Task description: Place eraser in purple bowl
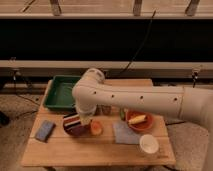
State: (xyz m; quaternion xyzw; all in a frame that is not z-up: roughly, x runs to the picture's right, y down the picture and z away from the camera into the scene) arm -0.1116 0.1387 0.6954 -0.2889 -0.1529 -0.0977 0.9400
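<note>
The arm (pixel 145 100) reaches from the right across the table (pixel 95 150). The tray (pixel 60 92) sits at back left. The gripper (pixel 84 119) hangs over the purple bowl (pixel 75 130), clamped on the eraser (pixel 71 120), which pokes out to its left, well above the bowl.

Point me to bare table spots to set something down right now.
Free: the front strip of the table left of the white cup, and the gap between sponge and purple bowl. Crowded: the middle, where the pincer holds the eraser over the purple bowl, beside the orange lump, grey cloth and orange bowl.
</note>
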